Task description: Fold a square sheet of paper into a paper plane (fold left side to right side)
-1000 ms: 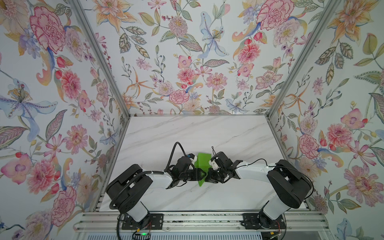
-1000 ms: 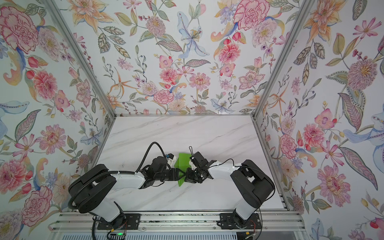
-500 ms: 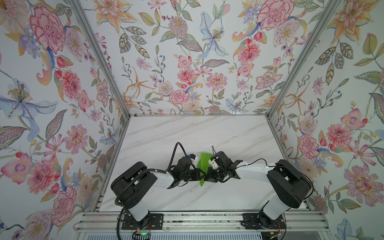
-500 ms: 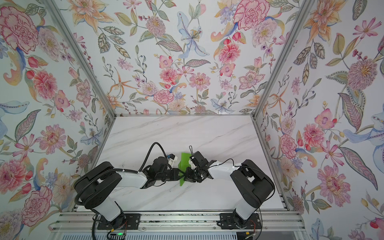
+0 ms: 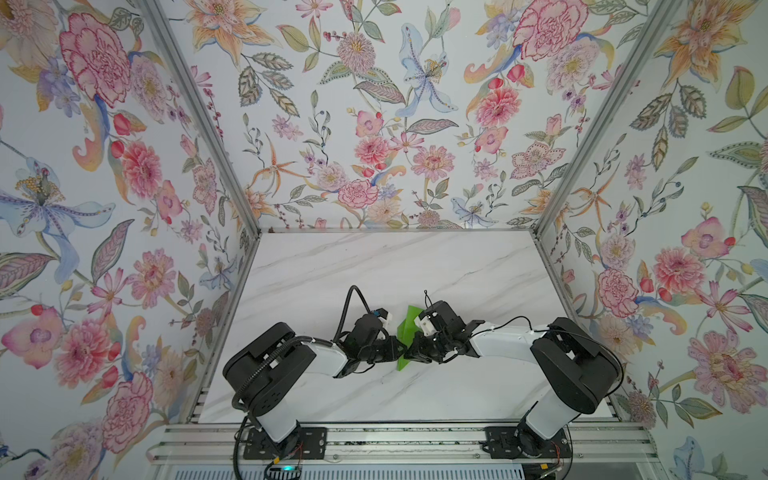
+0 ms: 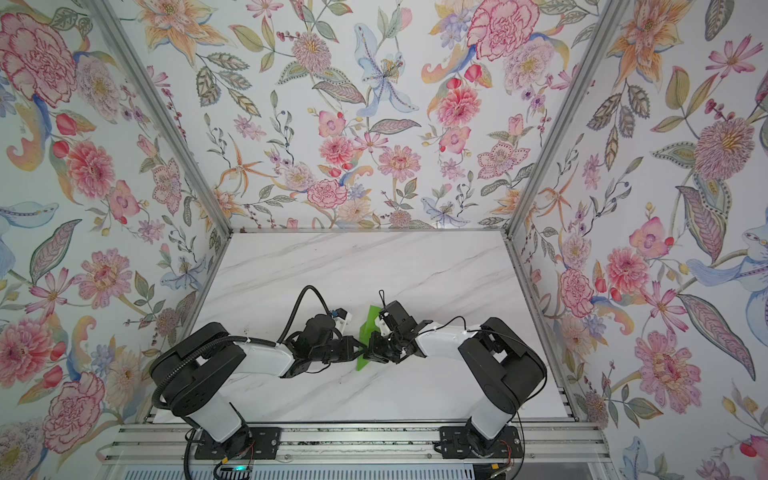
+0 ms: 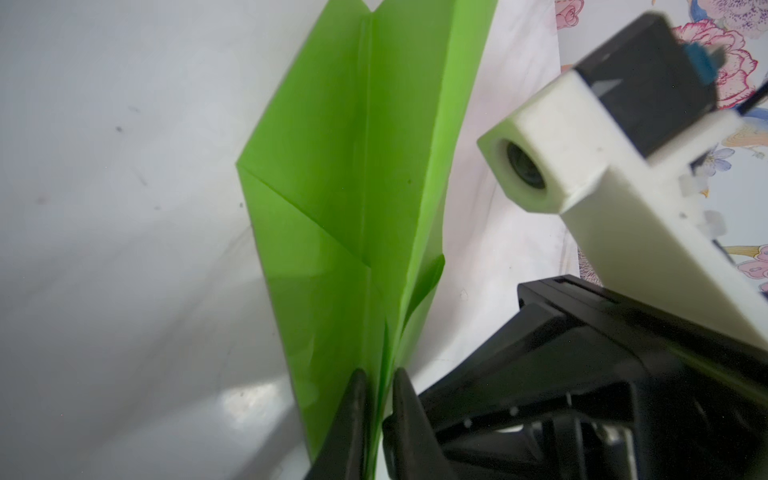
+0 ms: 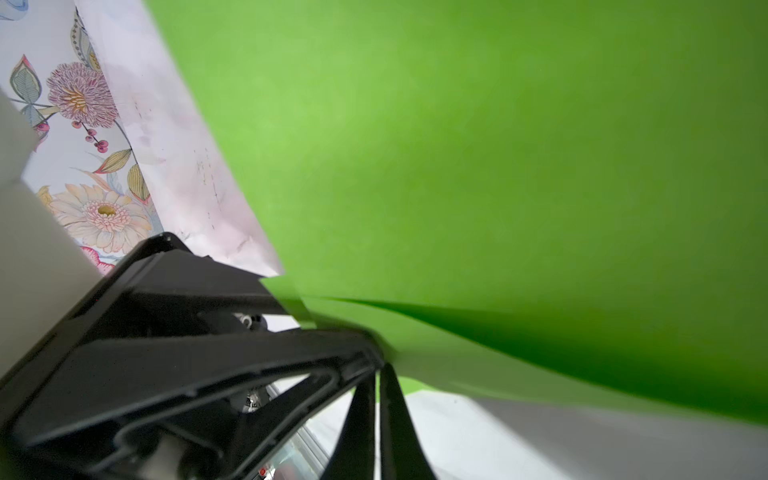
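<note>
Now the left gripper and right gripper each pinch the green paper plane, jaws nearly closed, holding it on edge over the tabletop near its front edge.

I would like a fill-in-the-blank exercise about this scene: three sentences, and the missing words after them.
1. The folded paper is bright ___ in colour.
2. In both top views it sits ___ the left gripper and the right gripper.
3. The table under it has a white ___ pattern.

Missing words: green; between; marble.
</note>
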Motion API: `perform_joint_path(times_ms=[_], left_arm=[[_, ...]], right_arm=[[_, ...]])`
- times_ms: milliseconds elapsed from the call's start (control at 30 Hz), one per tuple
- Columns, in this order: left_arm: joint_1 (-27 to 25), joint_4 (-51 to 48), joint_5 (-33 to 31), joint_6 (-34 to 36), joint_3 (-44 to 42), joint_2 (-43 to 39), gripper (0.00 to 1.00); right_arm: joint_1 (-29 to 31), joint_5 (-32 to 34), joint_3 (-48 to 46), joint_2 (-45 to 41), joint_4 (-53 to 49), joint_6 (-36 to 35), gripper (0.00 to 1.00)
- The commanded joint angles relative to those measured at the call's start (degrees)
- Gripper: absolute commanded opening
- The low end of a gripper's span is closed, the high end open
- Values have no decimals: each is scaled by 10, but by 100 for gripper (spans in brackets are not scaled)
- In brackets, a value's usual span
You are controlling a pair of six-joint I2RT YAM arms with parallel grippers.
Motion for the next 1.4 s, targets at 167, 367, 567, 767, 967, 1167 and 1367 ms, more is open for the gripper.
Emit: perform_joint_path(times_ms=[167,367,567,767,967,1167,1367], left_arm=[[10,-5,-7,-2,-16,3,27],[26,-60,-21,41,-2,-20,37],[40,-172,-21,142,62,-24,38],[44,-298,-25,238,138,-4,33],[52,-326,-7,262,162,9,28],[58,-329,-15,259,163,13,21],[63,-316,-3,257,159,16,10]], right_arm=[[-6,-4,8,48,20,10,7],[-3,-8,12,66,15,9,7],[0,-11,12,71,14,9,7],[4,-12,14,73,14,9,6],[5,-13,17,72,13,8,6],[5,-13,18,71,10,7,6],[4,-15,18,71,8,2,6]])
